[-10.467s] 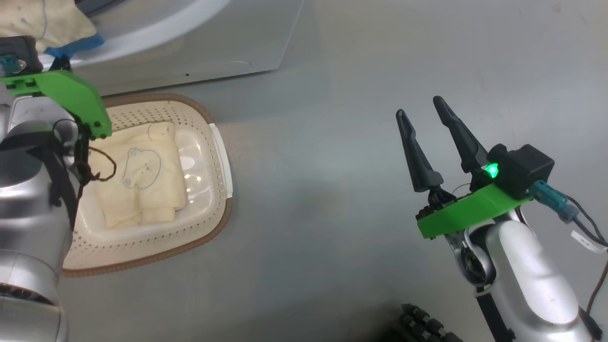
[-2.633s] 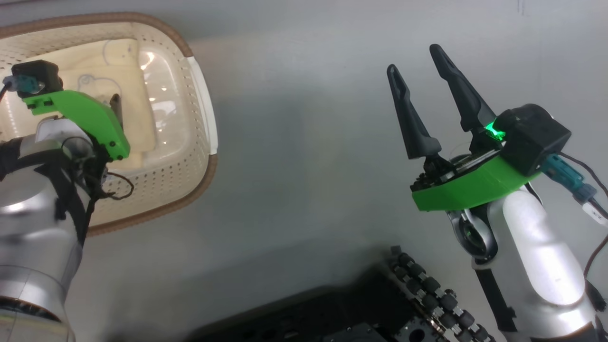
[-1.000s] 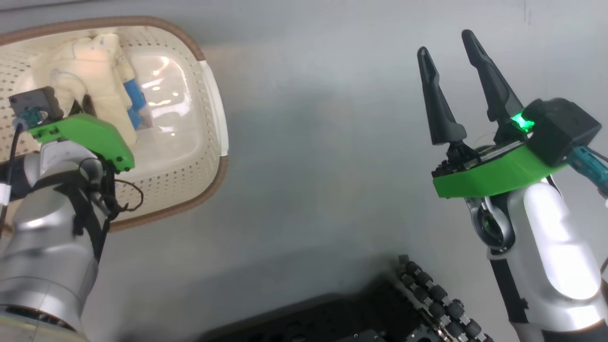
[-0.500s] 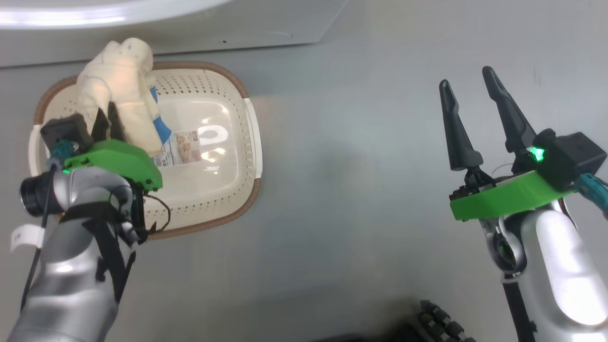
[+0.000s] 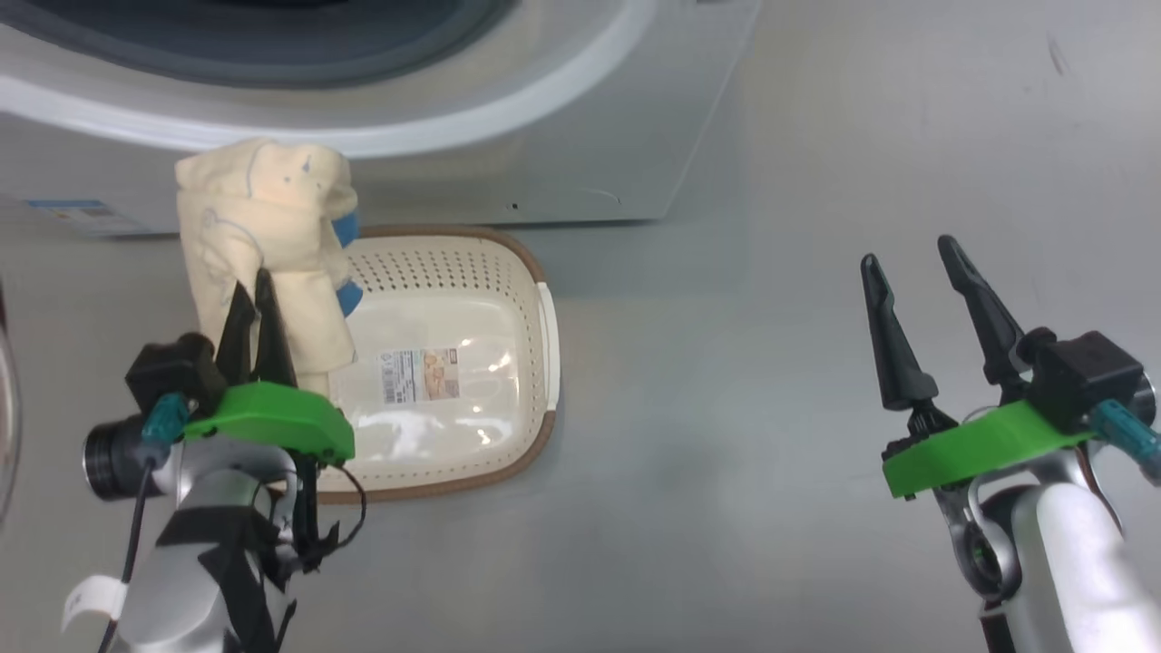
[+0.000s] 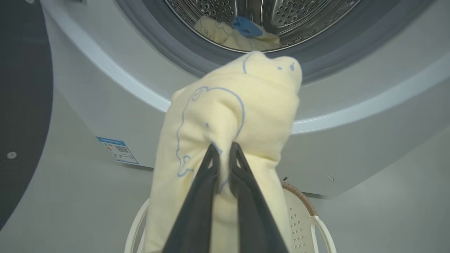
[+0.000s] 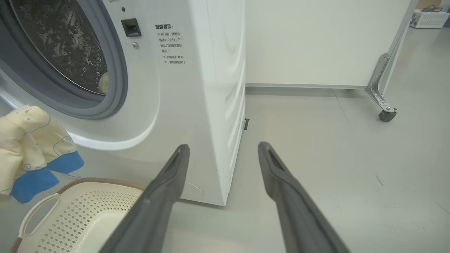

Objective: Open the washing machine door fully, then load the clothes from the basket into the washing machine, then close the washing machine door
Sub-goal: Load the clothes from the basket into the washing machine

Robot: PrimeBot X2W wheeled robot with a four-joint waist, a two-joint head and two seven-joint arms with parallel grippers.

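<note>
My left gripper [image 5: 254, 288] is shut on a pale yellow garment [image 5: 263, 218] with blue line prints, held up above the left end of the cream basket [image 5: 435, 268]. The basket's bottom shows just a label. In the left wrist view the garment [image 6: 246, 105] hangs over my left gripper [image 6: 223, 148], just below the washing machine [image 6: 105, 88] opening. Another yellow garment [image 6: 228, 35] lies inside the steel drum. The dark washing machine door [image 6: 24, 88] stands swung aside at the left. My right gripper [image 5: 910, 256] hovers open and empty over the floor at the right.
The washing machine [image 7: 211, 70] corner stands just left of my right gripper [image 7: 223, 147]. A white panel on a castor [image 7: 386, 115] stands at the far right. Grey floor stretches between basket [image 7: 88, 211] and right arm. A blue sticker [image 6: 117, 149] marks the machine's lower front.
The head view has tilted up, bringing the machine's opening into sight. My left gripper has lifted the garment out of the basket and up toward the machine. The right gripper stays open.
</note>
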